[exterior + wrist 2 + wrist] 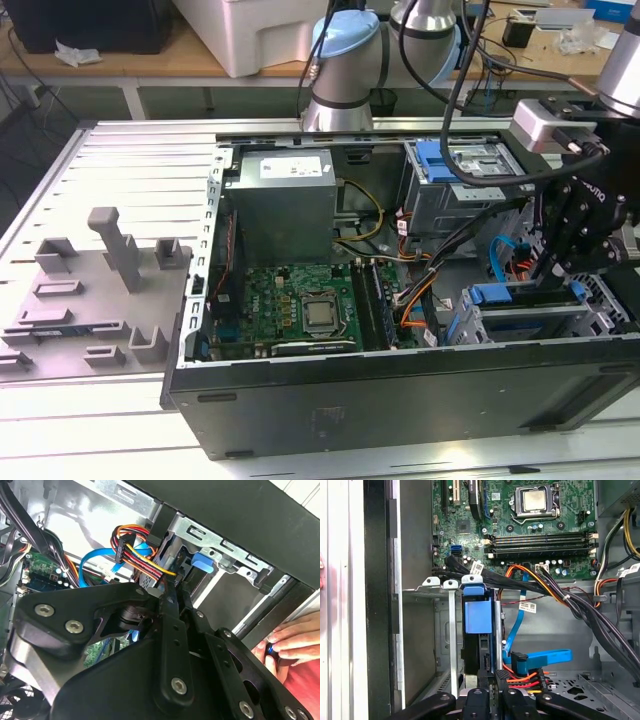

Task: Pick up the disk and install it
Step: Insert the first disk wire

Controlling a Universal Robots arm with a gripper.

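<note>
The disk stands on edge in the metal drive cage at the case's front corner, its blue carrier frame showing. In the exterior view the disk lies in the cage at the exterior view's lower right. My black gripper reaches down onto it. In the first wrist view the gripper is shut, its tips at the disk's near end, beside the plugged orange and red power cable. The second wrist view has the gripper narrowed to a point at the cage.
The open computer case holds a motherboard, a grey power-supply box and cable bundles. A blue latch sits on the upper bay. A person's hand is beside the case. A grey fixture lies at the exterior view's left.
</note>
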